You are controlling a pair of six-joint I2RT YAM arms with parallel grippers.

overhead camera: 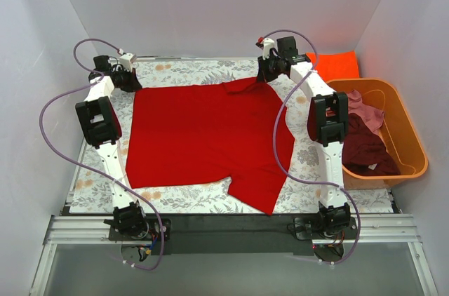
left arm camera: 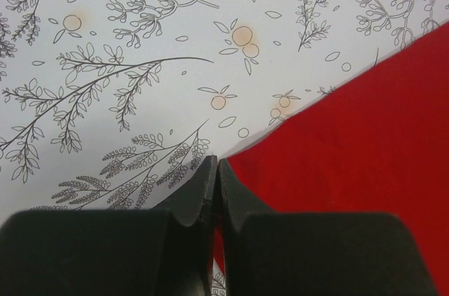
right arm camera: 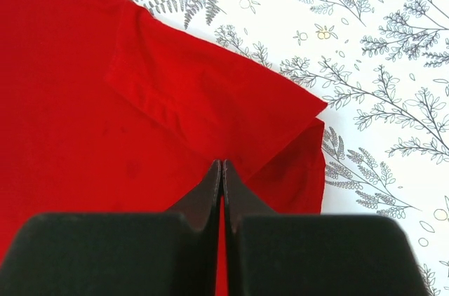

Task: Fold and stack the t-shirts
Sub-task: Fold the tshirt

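A bright red t-shirt [overhead camera: 203, 135] lies spread flat on the floral table cover [overhead camera: 182, 70]. My left gripper [overhead camera: 130, 80] is at its far left corner. In the left wrist view the jaws [left arm camera: 214, 164] are shut, with red cloth [left arm camera: 365, 149] pinched between them at the shirt's edge. My right gripper [overhead camera: 265, 71] is at the far right corner. Its jaws [right arm camera: 222, 164] are shut on the red cloth [right arm camera: 70, 99], where a sleeve [right arm camera: 210, 92] is folded over onto the body.
An orange-red shirt [overhead camera: 335, 66] lies folded at the back right. An orange plastic tub [overhead camera: 414, 143] at the right holds a maroon shirt [overhead camera: 365, 145] and a dusty pink shirt [overhead camera: 365, 106]. White walls enclose the table.
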